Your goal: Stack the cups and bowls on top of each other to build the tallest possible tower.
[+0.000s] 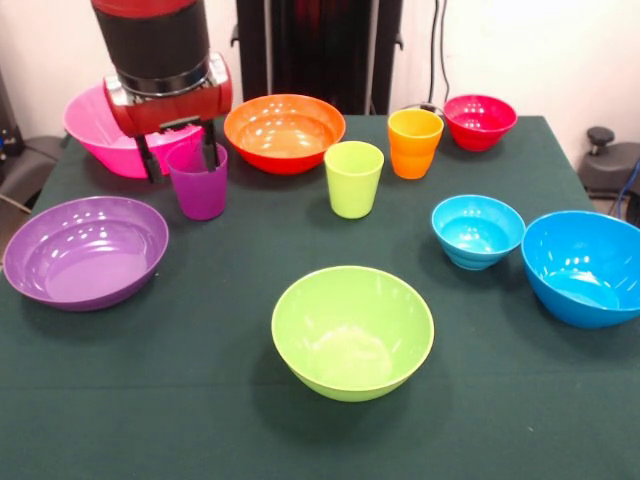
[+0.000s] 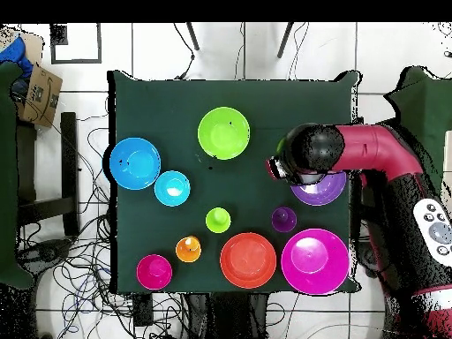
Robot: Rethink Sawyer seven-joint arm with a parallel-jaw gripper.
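Ten glossy plastic pieces spread singly across a dark green bench [image 1: 300,440], none stacked.

Along the far edge in the front view: big pink bowl [image 1: 95,135], orange bowl [image 1: 285,132], small red bowl [image 1: 480,121]. Just ahead of those: purple cup [image 1: 199,182], lime cup [image 1: 354,178], orange cup [image 1: 415,142], all upright, mouths up, handleless, tapering toward the base. Nearer: shallow purple bowl [image 1: 85,250] at the left, small light blue bowl [image 1: 478,230] just beside big blue bowl [image 1: 588,266] at the right, lime bowl [image 1: 352,330] near the middle.

End effector [image 1: 179,155] hanging on the near side of the purple cup, black fingers [image 1: 146,158] spread: both higher than the cup's rim. Not closed on the cup; no contact.
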